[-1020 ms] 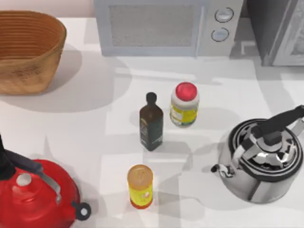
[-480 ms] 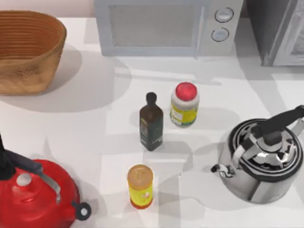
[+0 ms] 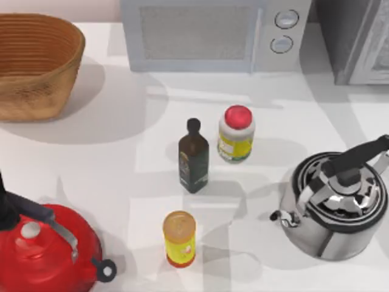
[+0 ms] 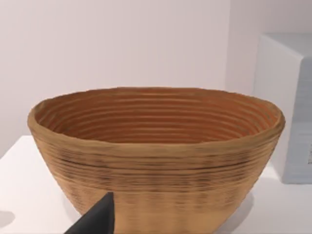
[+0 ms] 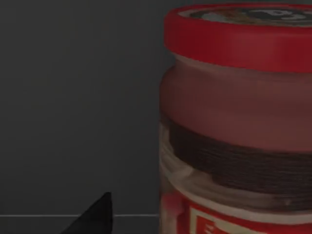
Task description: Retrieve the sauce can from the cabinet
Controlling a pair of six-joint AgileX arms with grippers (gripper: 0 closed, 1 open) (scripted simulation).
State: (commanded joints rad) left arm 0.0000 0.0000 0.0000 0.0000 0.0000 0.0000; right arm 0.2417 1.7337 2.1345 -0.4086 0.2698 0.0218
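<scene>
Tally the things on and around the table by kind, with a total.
Kettles: 2, red and steel
Cans: 2, yellow can, sauce can
Jar: 1
Bottle: 1
Basket: 1
Microwave: 1
Cabinet: 1
Total: 9

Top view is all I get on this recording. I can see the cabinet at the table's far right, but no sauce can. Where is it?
Observer: The right wrist view has the sauce can close up. It stands upright in front of a dark grey wall.
Operator: Is the right end effector on it?
Observer: Not visibly. A dark tip of the right end effector shows beside the can, with wall between them in the picture.
Operator: And the left arm?
Observer: Its wrist view faces the wicker basket, with a tip of the left end effector in the foreground.
</scene>
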